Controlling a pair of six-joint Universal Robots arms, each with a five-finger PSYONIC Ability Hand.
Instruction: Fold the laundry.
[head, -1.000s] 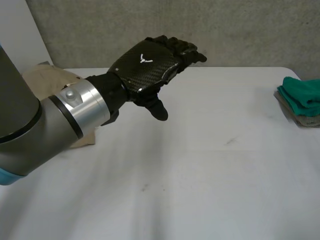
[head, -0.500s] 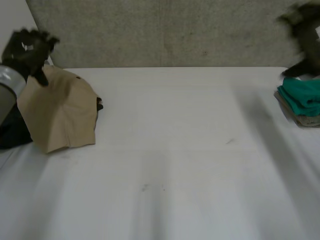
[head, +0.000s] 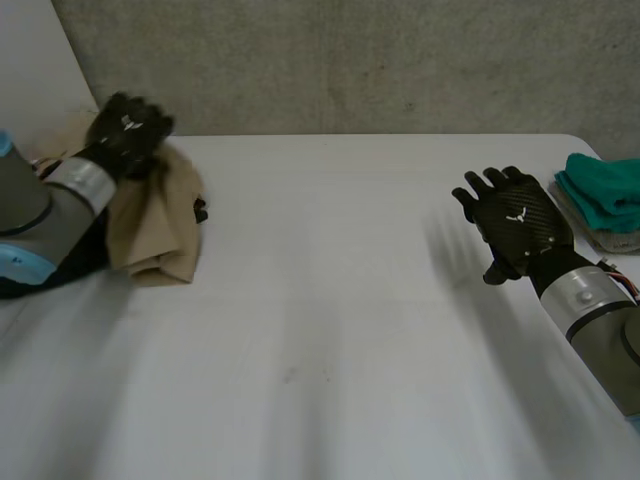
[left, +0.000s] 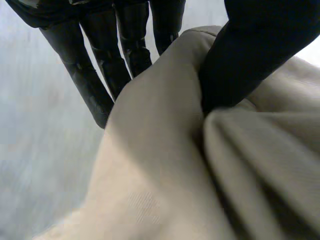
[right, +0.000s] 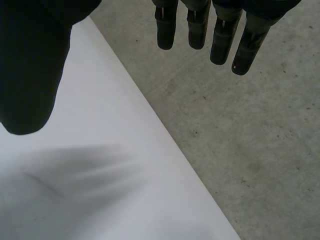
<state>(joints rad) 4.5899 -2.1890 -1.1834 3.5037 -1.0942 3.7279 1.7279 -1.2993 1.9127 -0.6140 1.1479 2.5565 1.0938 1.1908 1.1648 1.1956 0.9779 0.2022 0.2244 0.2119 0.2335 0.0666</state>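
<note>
A tan cloth (head: 155, 230) lies bunched at the table's far left. My left hand (head: 128, 130) sits on its top edge. In the left wrist view the thumb (left: 260, 50) presses a fold of the tan cloth (left: 165, 150) toward the fingers (left: 100, 75), so the hand is shut on it. My right hand (head: 515, 225) hovers over the right side of the table, with its fingers (right: 200, 25) straight and apart from the thumb (right: 30, 65), holding nothing.
A folded green cloth (head: 605, 195) rests on a flat grey piece at the table's right edge, just beyond my right hand. A dark item (head: 200, 210) peeks out beside the tan cloth. The white table (head: 330, 330) ends at a grey wall (head: 350, 60).
My left hand swung from the table's middle to the far left and closed on the tan cloth, bunching it. My right hand came down from the far right corner to over the table.
</note>
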